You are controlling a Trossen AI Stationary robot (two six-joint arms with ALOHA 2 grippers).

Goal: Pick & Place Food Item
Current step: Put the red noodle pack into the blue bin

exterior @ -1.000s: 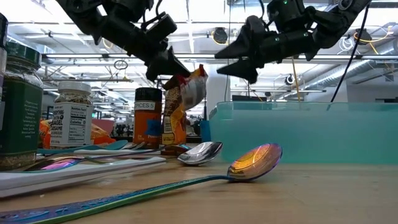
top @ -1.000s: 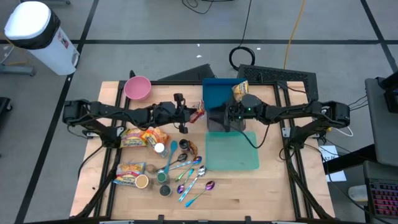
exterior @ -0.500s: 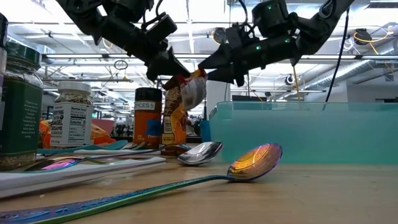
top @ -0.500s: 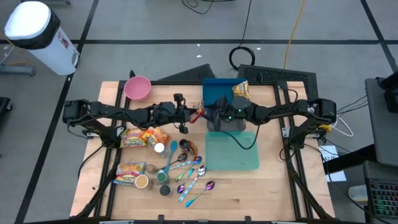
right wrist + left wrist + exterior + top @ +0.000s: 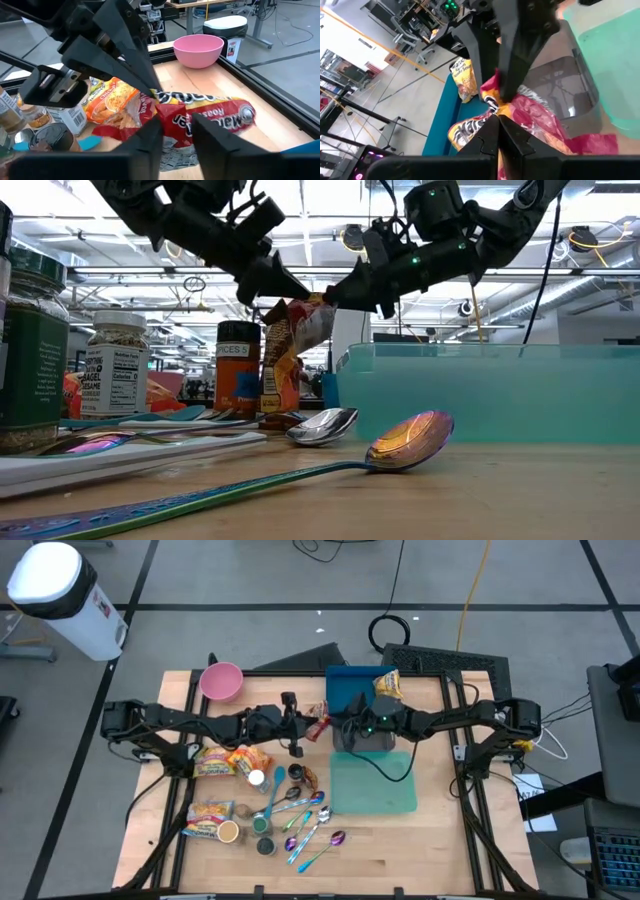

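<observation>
A red and yellow noodle packet (image 5: 290, 345) hangs in the air over the table's middle, between my two grippers. My left gripper (image 5: 292, 290) reaches in from the table's left and is shut on it. My right gripper (image 5: 338, 298) comes from the table's right and is closing on the same packet, right beside the left one. In the high view the two grippers meet at the packet (image 5: 320, 726), next to the dark bin (image 5: 350, 690). My left gripper pinches the packet's top edge (image 5: 492, 114) between its two fingers, coming from the table's left and slanting a little down. The packet hangs below the fingers, crumpled, clear of the table. My right gripper is closing on the packet's upper edge (image 5: 176, 119) between its two fingers (image 5: 150, 136), close beside the left gripper's tips. It comes nearly level from the table's right. The packet stays lifted and hangs below the left gripper's hold.
A teal tray (image 5: 372, 785) lies right of centre, with a blue bin behind it holding a yellow packet (image 5: 387, 685). A pink bowl (image 5: 221, 681) stands at the far left. More noodle packets (image 5: 228, 760), spice jars (image 5: 238, 365) and several spoons (image 5: 305, 820) crowd the near left.
My right gripper has moved toward the table's left, up to the hanging packet, dipped slightly, and partly closed around the packet's upper edge beside the left gripper. The packet has stayed lifted in the left gripper's hold.
</observation>
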